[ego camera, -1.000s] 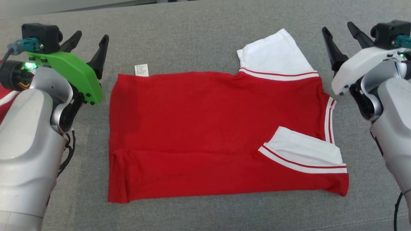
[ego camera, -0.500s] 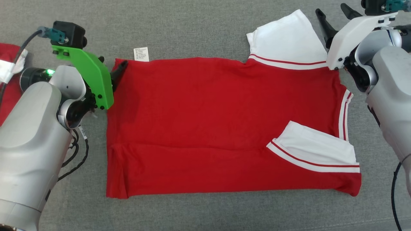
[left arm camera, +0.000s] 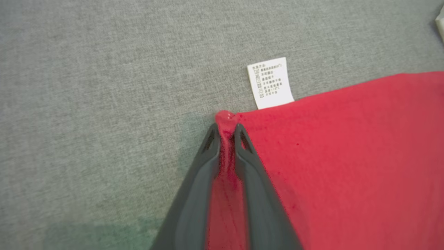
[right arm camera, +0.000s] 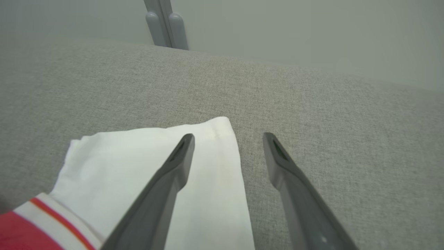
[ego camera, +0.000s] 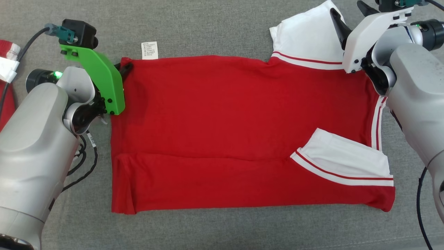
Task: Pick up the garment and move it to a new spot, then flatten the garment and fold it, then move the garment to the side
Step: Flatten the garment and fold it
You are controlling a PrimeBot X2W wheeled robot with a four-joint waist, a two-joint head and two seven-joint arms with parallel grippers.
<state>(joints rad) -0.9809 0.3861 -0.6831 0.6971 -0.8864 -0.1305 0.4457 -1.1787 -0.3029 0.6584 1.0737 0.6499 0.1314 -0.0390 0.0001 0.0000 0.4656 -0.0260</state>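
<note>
The garment [ego camera: 229, 118] is a red shirt with white sleeves, lying flat on the grey padded surface [ego camera: 215, 27]. Its white care label [ego camera: 149, 50] sticks out at the far left corner. My left gripper [ego camera: 125, 66] sits at that corner. In the left wrist view the left gripper [left arm camera: 227, 129] is shut, with a pinch of red cloth [left arm camera: 347, 156] bunched between its fingertips. My right gripper [ego camera: 348, 11] hangs open above the far white sleeve [ego camera: 305, 38]. In the right wrist view the right gripper [right arm camera: 228, 136] straddles the sleeve's edge [right arm camera: 208, 173], one finger over the white cloth.
Another red and white cloth [ego camera: 6, 66] lies at the left edge of the head view. A grey post [right arm camera: 165, 24] stands beyond the surface's far edge. A seam [ego camera: 347, 242] runs along the near side of the surface.
My left gripper came down to the garment's far left corner and closed on it. My right gripper moved over the white sleeve, still open. The head camera shifted too.
</note>
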